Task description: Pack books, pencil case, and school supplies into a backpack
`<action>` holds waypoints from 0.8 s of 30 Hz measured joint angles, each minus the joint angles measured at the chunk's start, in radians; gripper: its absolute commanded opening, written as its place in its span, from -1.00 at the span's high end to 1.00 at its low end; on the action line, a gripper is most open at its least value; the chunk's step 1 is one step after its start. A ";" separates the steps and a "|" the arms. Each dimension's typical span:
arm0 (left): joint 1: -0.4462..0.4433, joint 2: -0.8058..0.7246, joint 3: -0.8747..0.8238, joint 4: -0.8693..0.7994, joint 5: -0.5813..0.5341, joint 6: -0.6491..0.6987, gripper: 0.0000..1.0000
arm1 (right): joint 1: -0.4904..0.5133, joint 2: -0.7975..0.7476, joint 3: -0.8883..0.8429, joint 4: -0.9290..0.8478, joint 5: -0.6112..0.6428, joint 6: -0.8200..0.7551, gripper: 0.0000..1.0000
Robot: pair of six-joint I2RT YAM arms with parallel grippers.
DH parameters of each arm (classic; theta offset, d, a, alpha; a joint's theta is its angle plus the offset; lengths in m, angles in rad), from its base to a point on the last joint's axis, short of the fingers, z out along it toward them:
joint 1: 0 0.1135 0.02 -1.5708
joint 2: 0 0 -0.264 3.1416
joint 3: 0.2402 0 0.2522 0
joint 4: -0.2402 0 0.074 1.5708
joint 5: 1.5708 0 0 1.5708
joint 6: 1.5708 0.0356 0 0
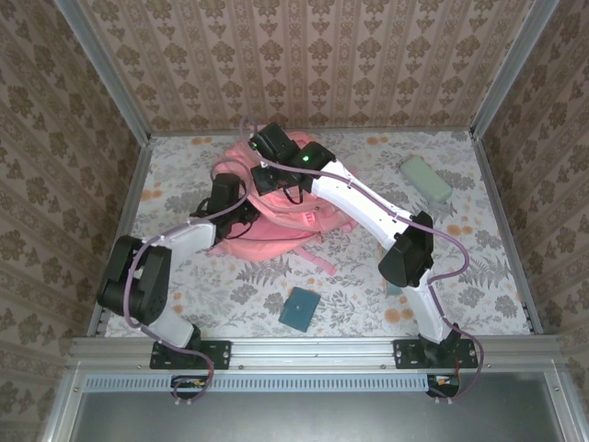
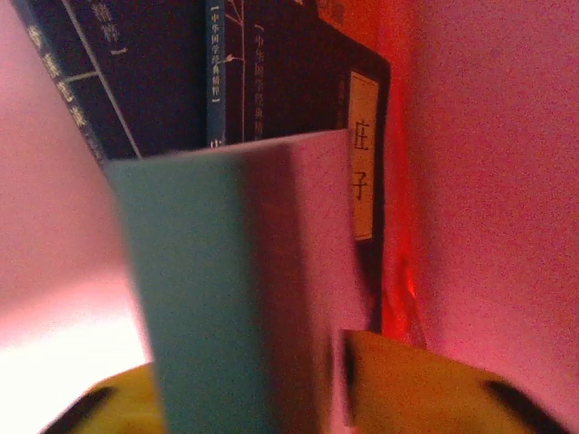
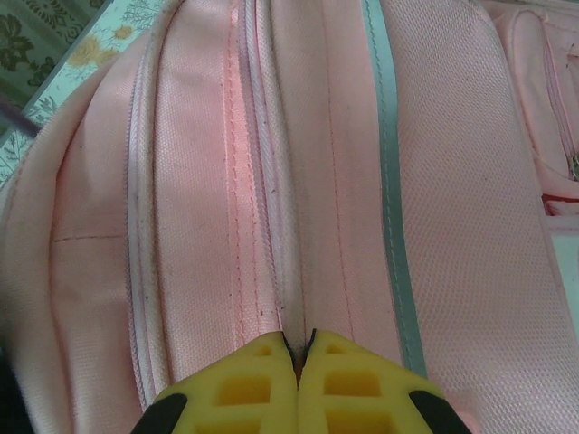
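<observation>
The pink backpack (image 1: 296,226) lies mid-table. My left gripper (image 1: 227,197) reaches into its opening. In the left wrist view, a pale-teal bar-shaped box (image 2: 199,289) of the school supplies stands between my left gripper's (image 2: 240,389) yellow fingers (image 2: 425,389). The picture is blurred, so contact is unclear. Behind the box stand navy books (image 2: 163,72), one with a yellow label (image 2: 363,154). My right gripper (image 1: 261,175) (image 3: 298,339) is shut on a fold of backpack fabric (image 3: 199,181) beside the zip. The mint-green pencil case (image 1: 425,178) lies back right and a dark-teal pad (image 1: 300,308) near the front.
Pink lining (image 2: 488,181) closes in round the left gripper on both sides. A pink strap (image 1: 317,263) trails from the backpack toward the front. Metal frame posts and patterned walls bound the floral table (image 1: 368,295).
</observation>
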 measured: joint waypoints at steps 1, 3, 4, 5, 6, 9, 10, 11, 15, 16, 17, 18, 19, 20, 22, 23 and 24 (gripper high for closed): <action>-0.002 0.010 0.029 -0.038 -0.010 0.013 -0.47 | 0.000 0.000 0.000 0.000 0.000 0.001 1.00; -0.006 0.013 0.083 -0.127 -0.038 0.044 -0.64 | -0.001 0.000 0.000 0.002 0.000 0.003 1.00; -0.006 0.011 0.107 -0.174 -0.055 0.061 -0.68 | -0.002 -0.003 0.000 0.005 0.001 0.003 1.00; -0.006 0.011 0.122 -0.209 -0.069 0.079 -0.78 | -0.004 -0.006 0.000 0.006 0.001 0.003 1.00; -0.005 0.009 0.137 -0.248 -0.083 0.097 -0.81 | -0.006 -0.011 -0.005 0.006 0.001 0.003 1.00; -0.001 -0.009 0.161 -0.359 -0.118 0.142 -0.89 | -0.013 -0.031 -0.034 0.016 -0.002 0.005 1.00; 0.001 -0.019 0.164 -0.391 -0.128 0.156 -0.90 | -0.013 -0.034 -0.041 0.019 -0.003 0.007 1.00; 0.004 -0.031 0.164 -0.421 -0.138 0.167 -0.90 | -0.014 -0.036 -0.047 0.024 -0.003 0.007 1.00; 0.029 -0.105 0.158 -0.530 -0.171 0.216 -1.00 | -0.015 -0.041 -0.073 0.042 -0.006 0.007 0.98; 0.040 -0.132 0.149 -0.552 -0.177 0.228 -1.00 | -0.016 -0.045 -0.084 0.051 -0.007 0.008 0.92; 0.050 -0.158 0.139 -0.572 -0.182 0.235 -1.00 | -0.017 -0.049 -0.092 0.058 -0.009 0.010 0.85; 0.064 -0.194 0.123 -0.592 -0.184 0.248 -1.00 | -0.018 -0.057 -0.105 0.068 -0.010 0.011 0.71; 0.080 -0.230 0.105 -0.615 -0.188 0.255 -1.00 | -0.018 -0.063 -0.117 0.076 -0.010 0.017 0.51; 0.097 -0.263 0.091 -0.633 -0.192 0.262 -1.00 | -0.018 -0.069 -0.129 0.080 -0.010 0.020 0.40; 0.156 -0.347 0.056 -0.668 -0.192 0.281 -1.00 | -0.019 -0.082 -0.157 0.097 -0.017 0.021 0.33; 0.188 -0.385 0.040 -0.684 -0.189 0.291 -1.00 | -0.019 -0.089 -0.171 0.105 -0.019 0.024 0.29; 0.219 -0.419 0.025 -0.700 -0.187 0.299 -1.00 | -0.019 -0.098 -0.192 0.116 -0.021 0.031 0.24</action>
